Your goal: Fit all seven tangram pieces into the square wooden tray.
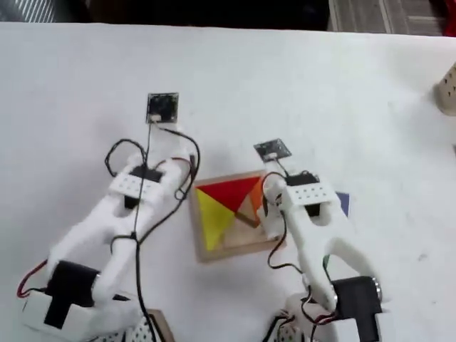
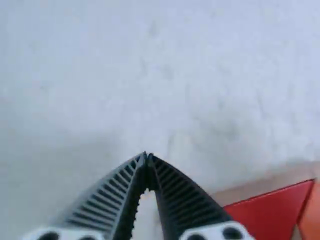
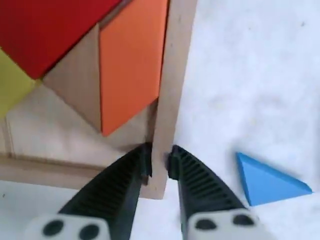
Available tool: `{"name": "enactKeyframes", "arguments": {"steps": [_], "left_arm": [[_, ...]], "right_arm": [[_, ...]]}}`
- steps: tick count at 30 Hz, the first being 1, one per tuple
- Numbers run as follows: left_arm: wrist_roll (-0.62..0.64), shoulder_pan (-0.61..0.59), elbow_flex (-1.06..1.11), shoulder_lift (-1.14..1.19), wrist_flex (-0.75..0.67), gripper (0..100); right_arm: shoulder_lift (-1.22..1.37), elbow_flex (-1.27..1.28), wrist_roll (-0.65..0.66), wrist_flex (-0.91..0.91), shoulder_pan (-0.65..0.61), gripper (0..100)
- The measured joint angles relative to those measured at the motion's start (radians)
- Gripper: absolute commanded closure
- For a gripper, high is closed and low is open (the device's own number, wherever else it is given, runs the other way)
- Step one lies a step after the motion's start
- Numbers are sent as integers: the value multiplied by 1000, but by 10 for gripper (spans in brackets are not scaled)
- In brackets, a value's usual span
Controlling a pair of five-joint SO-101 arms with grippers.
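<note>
Wooden tray [image 1: 228,251]: centre of the high view, partly filled.
- Seated: red triangle [image 1: 228,191], yellow triangle [image 1: 212,219], orange piece [image 3: 132,65]. A wood-toned triangle between red and orange may be a piece or bare floor.
- Outstanding: blue triangle [image 3: 267,182], on the surface just right of the tray. A dark blue piece and a green one are also out there, partly hidden by the right arm, so the task is likely under halfway.

Right pincer [image 3: 159,160]: pinching the tray's wall near a corner.
Left pincer [image 2: 147,161]: pressed together, empty, left of the tray.

Surface [image 1: 320,92]: plain white. A dark strip runs along the top, and a perforated beige object [image 1: 447,89] sits at the right edge.
</note>
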Motion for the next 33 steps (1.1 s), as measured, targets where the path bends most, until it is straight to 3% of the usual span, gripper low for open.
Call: {"name": "enactKeyframes", "arguments": {"steps": [8,12,20,26,29,33], "left_arm": [[0,0,0,0,0,977],[-8,0,0,0,0,977],[-60,0,0,0,0,977],[-60,0,0,0,0,977],[-60,0,0,3,0,977],[-61,0,0,3,0,977]], "right_arm": [[0,-2,-46,69,2,974],[0,-2,12,107,8,971],[-66,-25,78,181,17,820],[-247,-25,78,238,20,803],[-313,-25,100,252,92,803],[-341,-17,259,252,250,801]]}}
